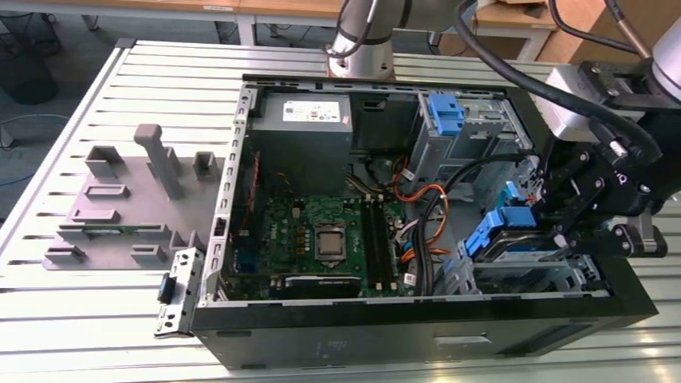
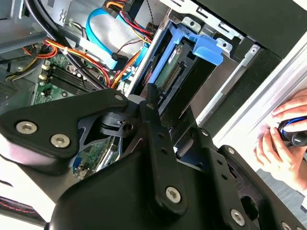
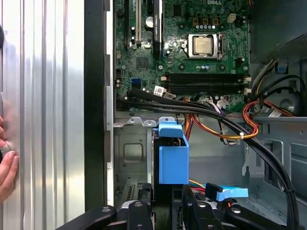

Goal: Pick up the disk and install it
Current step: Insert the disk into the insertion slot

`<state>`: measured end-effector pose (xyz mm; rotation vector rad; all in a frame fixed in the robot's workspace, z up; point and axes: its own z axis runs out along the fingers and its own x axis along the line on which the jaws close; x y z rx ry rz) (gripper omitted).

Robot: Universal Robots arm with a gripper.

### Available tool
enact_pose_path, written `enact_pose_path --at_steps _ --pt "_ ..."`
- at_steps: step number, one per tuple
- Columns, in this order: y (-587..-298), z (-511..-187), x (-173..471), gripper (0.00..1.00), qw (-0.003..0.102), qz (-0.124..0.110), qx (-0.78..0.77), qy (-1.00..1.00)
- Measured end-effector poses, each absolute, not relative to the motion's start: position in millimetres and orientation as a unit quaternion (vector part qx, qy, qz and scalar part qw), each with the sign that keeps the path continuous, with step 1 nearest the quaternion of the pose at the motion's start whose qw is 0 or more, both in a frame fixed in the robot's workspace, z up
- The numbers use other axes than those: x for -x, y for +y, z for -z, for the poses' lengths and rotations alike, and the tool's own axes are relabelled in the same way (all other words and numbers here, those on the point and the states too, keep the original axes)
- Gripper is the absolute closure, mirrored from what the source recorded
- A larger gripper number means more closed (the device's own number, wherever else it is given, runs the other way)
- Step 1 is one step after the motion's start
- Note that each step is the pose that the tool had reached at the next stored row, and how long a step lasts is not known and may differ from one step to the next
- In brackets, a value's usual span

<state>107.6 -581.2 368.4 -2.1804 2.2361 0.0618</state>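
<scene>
The disk (image 3: pixel 172 160), a thin dark slab in a blue plastic carrier, stands on edge in the metal drive bay (image 3: pixel 127 153). Its long axis points toward the motherboard (image 3: pixel 192 72). The gripper (image 3: pixel 168 211) is closed against the disk's two flat sides.

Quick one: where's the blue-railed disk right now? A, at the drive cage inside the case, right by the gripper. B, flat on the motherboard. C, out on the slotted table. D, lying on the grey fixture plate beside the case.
A: in the first wrist view the disk, blue rails round it, stands on edge inside the case right at the gripper. The exterior view places it at the metal drive cage.
</scene>
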Motion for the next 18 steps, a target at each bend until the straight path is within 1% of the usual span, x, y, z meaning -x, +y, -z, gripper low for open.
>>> enact_pose_path --at_steps 9,10,18 --pt "-581.5 -366.2 -107.7 0.64 0.009 -0.020 0.698 0.716" --pt "-581.4 -366.7 -107.7 0.58 0.009 -0.020 0.698 0.716" --pt "-581.4 -366.6 -107.6 0.58 0.009 -0.020 0.698 0.716"
